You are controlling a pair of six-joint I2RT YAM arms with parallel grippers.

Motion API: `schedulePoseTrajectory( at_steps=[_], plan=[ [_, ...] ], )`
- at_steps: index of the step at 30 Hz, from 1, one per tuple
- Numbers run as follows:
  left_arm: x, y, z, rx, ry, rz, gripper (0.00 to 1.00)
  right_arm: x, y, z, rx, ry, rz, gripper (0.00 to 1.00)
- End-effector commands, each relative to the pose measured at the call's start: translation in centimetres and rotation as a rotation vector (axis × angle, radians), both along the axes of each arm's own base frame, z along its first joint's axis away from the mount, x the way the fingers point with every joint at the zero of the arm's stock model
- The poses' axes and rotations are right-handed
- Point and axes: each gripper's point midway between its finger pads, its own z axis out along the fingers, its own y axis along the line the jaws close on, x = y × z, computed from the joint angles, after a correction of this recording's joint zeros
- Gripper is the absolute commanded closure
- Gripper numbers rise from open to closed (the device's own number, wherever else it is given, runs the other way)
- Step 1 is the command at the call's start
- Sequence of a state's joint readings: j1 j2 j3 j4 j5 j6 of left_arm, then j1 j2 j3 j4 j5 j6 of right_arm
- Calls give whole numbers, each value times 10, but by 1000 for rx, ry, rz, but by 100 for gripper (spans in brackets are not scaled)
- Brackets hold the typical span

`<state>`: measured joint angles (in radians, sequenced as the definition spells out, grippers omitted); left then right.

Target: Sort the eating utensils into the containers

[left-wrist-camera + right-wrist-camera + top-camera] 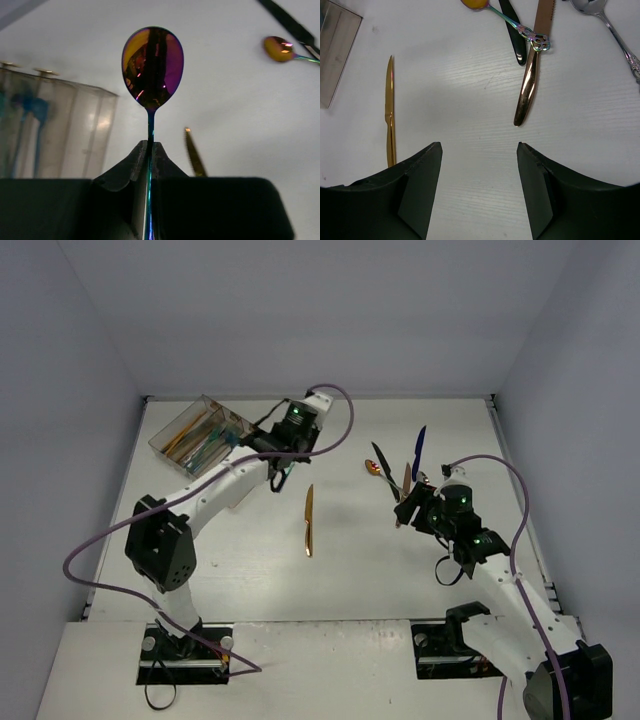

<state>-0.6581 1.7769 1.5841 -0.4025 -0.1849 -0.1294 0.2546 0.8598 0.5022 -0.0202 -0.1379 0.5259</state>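
Observation:
My left gripper (150, 146) is shut on the thin handle of an iridescent pink-purple spoon (152, 67), whose bowl stands up ahead of the fingers. In the top view this gripper (283, 466) hangs just right of the clear divided tray (200, 435), which holds several utensils. My right gripper (479, 145) is open and empty above bare table, between a gold knife (390, 115) on its left and a copper knife (532, 75) ahead on its right. In the top view the right gripper (408, 508) sits at the near end of the utensil cluster.
A black utensil (512, 30), a small gold-bowled spoon with an iridescent handle (515, 22) and a silver spoon (607, 22) lie beyond the copper knife. A blue knife (418, 452) lies farther back. The gold knife (309, 521) lies alone mid-table. Grey walls enclose the table.

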Motion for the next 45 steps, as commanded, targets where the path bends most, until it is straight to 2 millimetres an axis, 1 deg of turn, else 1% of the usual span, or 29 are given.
schedulePoseTrajectory(
  at_steps=[1,2,4,7,11,12,14,17,20,26,27,29,30,32,37,40,42,43,44,45],
  plan=[
    [41,70,28,170,-114,-71,100,12,-2,13,3,-46,-24,41],
    [47,82,26,199,-120,-72,100,12,-2,12,1,-43,-23,41],
    [64,117,19,230,-105,-48,100,13,-2,10,-1,-32,-20,41],
    [82,151,14,249,-97,-41,100,15,-2,10,-5,-29,-21,41],
    [99,184,5,300,-97,-37,100,16,-3,8,-13,-25,-22,41],
    [100,185,0,311,-89,-44,100,16,-2,8,-14,-22,-21,41],
    [111,195,-12,310,-80,-61,100,18,-2,7,-20,-15,-21,41],
    [119,203,-26,318,-68,-91,100,19,-2,7,-22,-11,-19,41],
    [126,199,-40,304,-65,-121,100,20,-2,8,-22,-13,-20,41],
    [139,201,-62,301,-51,-108,99,22,-1,9,-23,-13,-16,41],
    [141,201,-64,299,-49,-103,99,22,-2,9,-26,-14,-17,41],
    [142,201,-65,291,-52,-89,91,26,-2,13,-40,-26,-13,41],
    [142,201,-62,284,-56,-82,83,28,-3,13,-50,-25,-15,41],
    [141,200,-53,265,-74,-67,72,33,-6,15,-76,-28,-17,41],
    [136,196,-13,183,-154,-4,46,53,-18,20,-173,-40,-46,41],
    [127,192,26,101,-211,64,39,69,-31,21,-245,-33,-94,41],
    [114,189,59,35,-254,114,36,79,-44,11,-300,6,-140,41],
    [108,185,67,2,-249,129,35,83,-49,9,-315,16,-154,41],
    [101,181,73,-65,-240,166,35,91,-57,12,-326,18,-174,42],
    [90,177,82,-102,-237,178,34,96,-62,3,-343,47,-183,42]
  ],
)
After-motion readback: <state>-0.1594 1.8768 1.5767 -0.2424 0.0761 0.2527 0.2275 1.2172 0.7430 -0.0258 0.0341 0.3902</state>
